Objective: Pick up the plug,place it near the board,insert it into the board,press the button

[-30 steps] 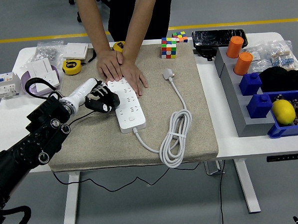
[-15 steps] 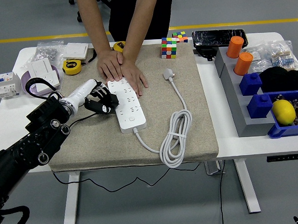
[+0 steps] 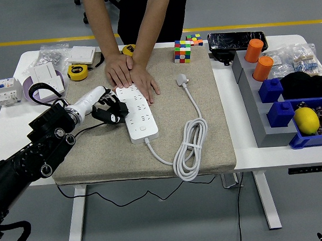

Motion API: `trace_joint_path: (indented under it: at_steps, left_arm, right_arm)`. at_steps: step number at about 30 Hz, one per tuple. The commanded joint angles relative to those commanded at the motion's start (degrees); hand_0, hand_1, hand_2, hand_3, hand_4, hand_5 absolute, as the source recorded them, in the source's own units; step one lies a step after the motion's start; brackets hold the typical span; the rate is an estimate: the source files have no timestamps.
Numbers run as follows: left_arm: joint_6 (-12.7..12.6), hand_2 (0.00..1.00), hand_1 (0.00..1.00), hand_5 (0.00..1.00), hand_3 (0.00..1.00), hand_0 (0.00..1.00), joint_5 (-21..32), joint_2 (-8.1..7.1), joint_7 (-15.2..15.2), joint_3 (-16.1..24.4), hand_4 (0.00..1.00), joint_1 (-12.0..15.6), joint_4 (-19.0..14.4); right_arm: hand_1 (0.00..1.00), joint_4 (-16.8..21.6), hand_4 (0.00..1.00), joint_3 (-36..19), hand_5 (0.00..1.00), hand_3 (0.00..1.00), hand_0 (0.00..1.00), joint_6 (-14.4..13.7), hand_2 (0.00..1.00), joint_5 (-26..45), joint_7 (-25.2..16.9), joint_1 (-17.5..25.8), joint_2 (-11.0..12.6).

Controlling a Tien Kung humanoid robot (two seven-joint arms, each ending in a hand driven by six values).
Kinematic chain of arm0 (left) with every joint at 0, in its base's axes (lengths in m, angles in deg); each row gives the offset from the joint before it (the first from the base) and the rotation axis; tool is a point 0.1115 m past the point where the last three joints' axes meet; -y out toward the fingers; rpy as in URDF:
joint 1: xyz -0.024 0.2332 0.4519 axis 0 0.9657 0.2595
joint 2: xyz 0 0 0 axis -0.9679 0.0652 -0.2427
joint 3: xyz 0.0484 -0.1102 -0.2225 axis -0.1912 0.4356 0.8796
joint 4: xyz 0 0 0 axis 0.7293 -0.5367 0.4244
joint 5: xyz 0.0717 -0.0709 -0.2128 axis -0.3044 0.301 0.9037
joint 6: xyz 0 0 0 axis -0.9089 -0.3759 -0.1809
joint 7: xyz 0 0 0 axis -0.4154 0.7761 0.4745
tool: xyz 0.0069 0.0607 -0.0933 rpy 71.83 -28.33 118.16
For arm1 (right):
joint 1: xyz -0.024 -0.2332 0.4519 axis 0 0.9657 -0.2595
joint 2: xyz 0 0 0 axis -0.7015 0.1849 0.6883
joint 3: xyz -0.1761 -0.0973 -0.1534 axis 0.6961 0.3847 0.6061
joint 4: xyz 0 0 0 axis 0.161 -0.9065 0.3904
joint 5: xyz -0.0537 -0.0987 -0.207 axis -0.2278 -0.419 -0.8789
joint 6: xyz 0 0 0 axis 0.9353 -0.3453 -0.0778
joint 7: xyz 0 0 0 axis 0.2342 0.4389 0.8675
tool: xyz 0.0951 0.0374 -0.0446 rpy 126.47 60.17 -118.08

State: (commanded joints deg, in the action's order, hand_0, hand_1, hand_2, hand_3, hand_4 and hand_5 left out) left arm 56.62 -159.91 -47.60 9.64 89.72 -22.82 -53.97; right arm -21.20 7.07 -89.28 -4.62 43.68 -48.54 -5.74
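Observation:
A white power strip (image 3: 138, 113) lies on the beige mat (image 3: 98, 151), its cord coiled at the lower right (image 3: 190, 148). The white plug (image 3: 181, 79) lies free on the mat, right of the strip's far end. My left hand (image 3: 111, 109) rests against the strip's left edge, fingers curled and holding a black plug. A person at the far side presses both hands (image 3: 130, 73) flat on the strip's far end. My right arm is out of view.
A Rubik's cube (image 3: 182, 51), a yellow tape measure (image 3: 77, 72) and white sockets (image 3: 45, 75) sit at the back. Grey and blue bins (image 3: 279, 106) with orange cups, a lemon and black items stand at the right.
My left hand has shifted slightly down and left along the strip's left edge. The person's hands and the white plug have not moved.

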Motion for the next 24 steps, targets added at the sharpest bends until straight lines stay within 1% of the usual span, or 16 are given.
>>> trace_joint_path:
  at_steps: [4, 5, 10, 11, 19, 22, 23, 24]
  left_arm:
    - [0.43, 0.637, 0.753, 0.114, 0.580, 0.738, -0.22, -0.11, 0.09, -0.03, 0.891, -0.10, -0.01]
    - [0.47, 0.773, 0.817, 0.165, 0.700, 0.777, -0.29, -0.14, 0.09, -0.03, 0.960, -0.15, -0.04]
    - [0.57, 0.773, 0.817, 0.165, 0.700, 0.777, -0.45, -0.22, 0.07, 0.18, 0.960, -0.17, -0.21]
    - [0.59, 0.812, 0.838, 0.190, 0.777, 0.793, -0.46, -0.26, 0.08, 0.22, 0.995, -0.16, -0.27]
    - [1.13, 0.821, 0.845, 0.203, 0.791, 0.798, -0.57, -0.51, 0.28, 0.48, 0.998, -0.12, -0.94]
    - [2.14, 0.821, 0.845, 0.203, 0.791, 0.798, -0.27, -0.63, 0.63, 0.67, 0.998, 0.03, -1.54]
    - [2.59, 0.847, 0.888, 0.362, 0.815, 0.849, -0.05, -0.66, 0.79, 0.75, 0.998, 0.10, -1.74]
    - [3.39, 0.847, 0.888, 0.362, 0.815, 0.849, 0.48, -0.71, 1.05, 0.85, 0.998, 0.20, -2.06]
  right_arm:
    - [0.907, 0.00, 0.998, -0.01, 0.998, 0.858, 0.982, -0.02, 0.842, -0.02, -0.01, -0.04, 0.03]
    - [0.907, 0.00, 0.998, -0.07, 0.998, 0.858, 0.981, -0.03, 0.843, -0.03, 0.01, -0.06, 0.03]
    - [0.907, 0.00, 0.998, -0.09, 0.998, 0.858, 0.981, -0.06, 0.843, -0.01, 0.01, -0.06, 0.03]
    - [0.907, 0.00, 0.998, -0.10, 0.998, 0.858, 0.981, -0.08, 0.843, -0.01, 0.00, -0.05, 0.03]
    - [0.907, 0.00, 0.998, -0.04, 0.998, 0.857, 0.981, -0.08, 0.843, 0.06, -0.02, 0.03, -0.04]
    - [0.907, 0.00, 0.998, -0.05, 0.998, 0.857, 0.981, -0.10, 0.843, 0.07, -0.03, 0.03, -0.05]
    - [0.907, 0.00, 0.998, -0.04, 0.998, 0.858, 0.983, -0.11, 0.843, 0.10, -0.03, 0.04, -0.05]
    - [0.907, 0.00, 0.998, 0.00, 0.998, 0.858, 0.983, -0.12, 0.843, 0.15, -0.05, 0.05, -0.05]
